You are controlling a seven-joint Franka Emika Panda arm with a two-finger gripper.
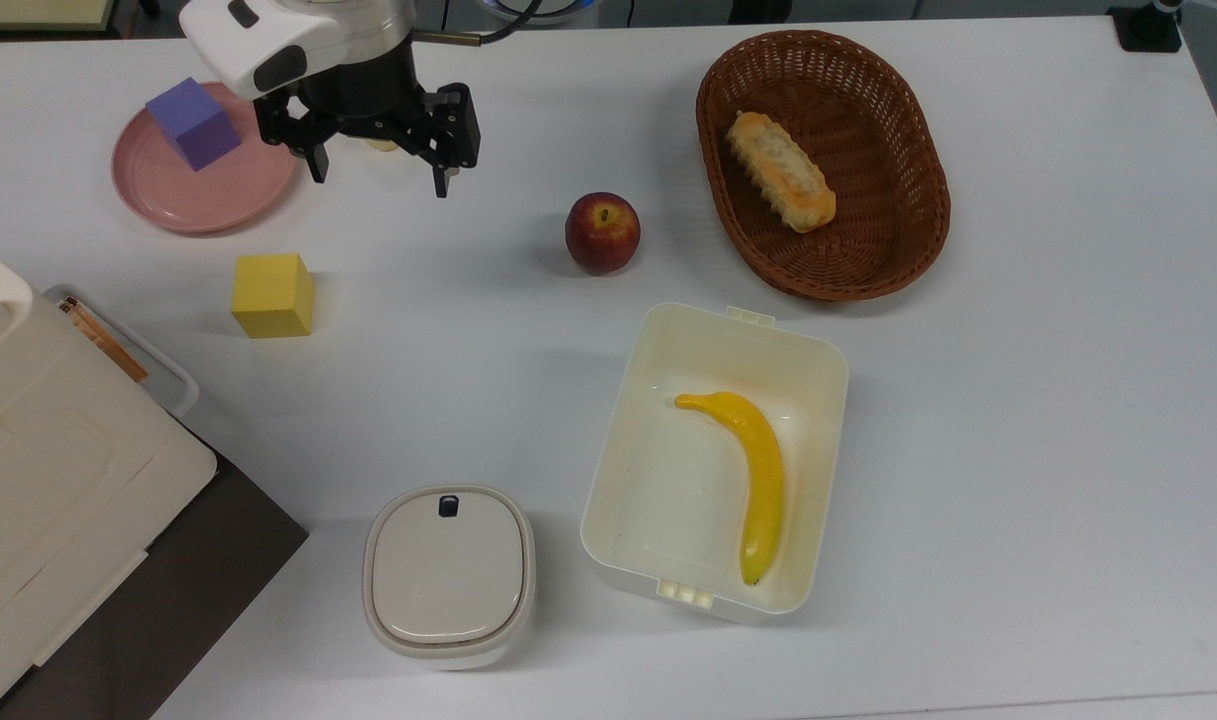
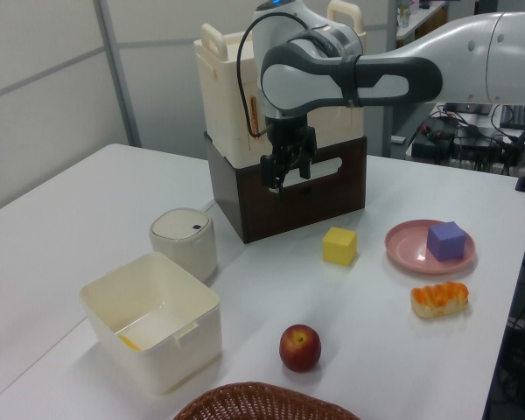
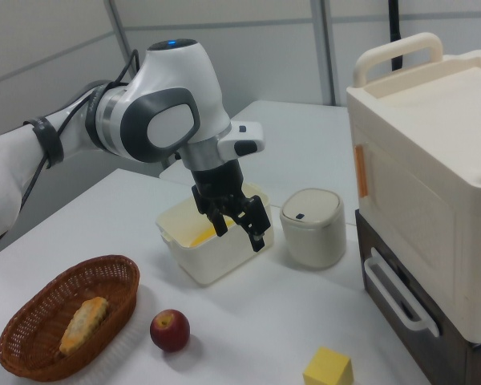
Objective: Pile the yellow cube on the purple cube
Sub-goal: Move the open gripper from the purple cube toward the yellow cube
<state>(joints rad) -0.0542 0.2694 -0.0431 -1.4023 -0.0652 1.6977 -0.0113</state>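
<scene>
The yellow cube (image 1: 273,295) (image 2: 339,246) (image 3: 329,369) stands alone on the white table, below the pink plate (image 1: 168,200) (image 2: 405,249) in the top view. On that plate rests the purple cube (image 1: 193,123) (image 2: 446,241), which is out of the right view. My gripper (image 1: 379,180) (image 2: 287,178) (image 3: 240,235) hangs well above the table, just right of the plate and up-right of the yellow cube in the top view. It is open and holds nothing.
A red apple (image 1: 602,232) lies mid-table. A brown basket (image 1: 923,200) holds bread (image 1: 778,185). An open white box (image 1: 618,450) holds a banana (image 1: 753,470). Also present: a lidded white pot (image 1: 448,575), a big cream case (image 1: 58,480), and an orange bread piece (image 2: 439,298) by the plate.
</scene>
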